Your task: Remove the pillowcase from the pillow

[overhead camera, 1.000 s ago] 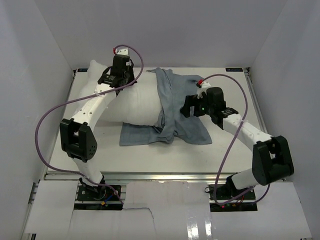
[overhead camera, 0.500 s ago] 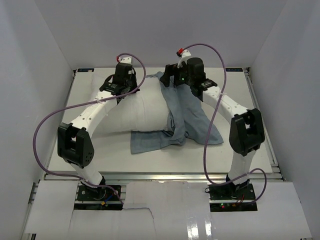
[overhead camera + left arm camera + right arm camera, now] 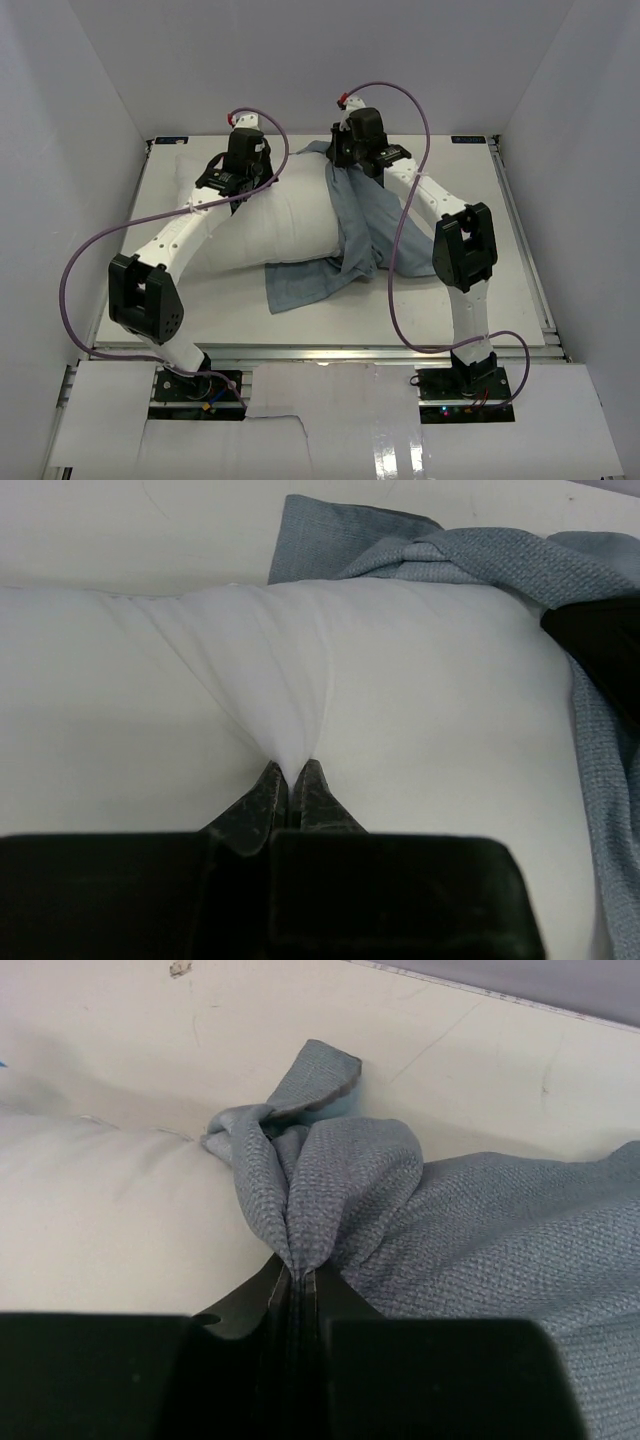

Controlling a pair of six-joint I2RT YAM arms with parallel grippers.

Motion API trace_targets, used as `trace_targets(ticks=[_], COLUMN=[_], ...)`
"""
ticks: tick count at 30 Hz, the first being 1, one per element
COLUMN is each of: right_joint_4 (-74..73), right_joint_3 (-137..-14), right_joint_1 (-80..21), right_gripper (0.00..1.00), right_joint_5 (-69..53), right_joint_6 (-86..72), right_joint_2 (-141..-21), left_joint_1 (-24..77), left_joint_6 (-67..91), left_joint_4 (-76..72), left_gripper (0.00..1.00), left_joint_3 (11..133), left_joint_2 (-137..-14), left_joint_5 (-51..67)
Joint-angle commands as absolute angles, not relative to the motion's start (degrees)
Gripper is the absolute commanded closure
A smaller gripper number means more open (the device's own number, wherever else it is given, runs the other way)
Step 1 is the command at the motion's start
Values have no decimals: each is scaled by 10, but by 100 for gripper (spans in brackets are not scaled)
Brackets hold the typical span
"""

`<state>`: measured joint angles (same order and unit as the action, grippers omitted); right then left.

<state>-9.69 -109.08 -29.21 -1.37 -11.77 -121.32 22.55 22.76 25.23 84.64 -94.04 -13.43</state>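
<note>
Jaws left: closed on pillow | jaws right: closed on pillowcase, likely edge

No readable text, labels, brands, numbers or signs in any view, nothing legible anywhere

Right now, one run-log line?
left gripper: shut on pillow | right gripper: shut on pillowcase | status: pillowcase bunched, not yet off

Left end effector pinches pillow; pillowcase apparently bunched beyond it.
</note>
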Motion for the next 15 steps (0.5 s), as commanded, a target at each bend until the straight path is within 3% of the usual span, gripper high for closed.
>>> trace_targets(ticks=[1,15], right_joint_4=[-98,-103], right_joint_3=[-1115,-1135], right_joint_1=[-261,-148], right_gripper=[92,92], right_joint_5=[60,68], right_joint_6=[-146,-217], right_joint_2=[-1223,-1273], left_joint_1=[229,228], left_joint_6=[234,238], left_joint_4=[231,242], left_gripper=[100,100], left_joint_3=[846,844], left_joint_2=[-865,-824], left_joint_5=[-165,-181])
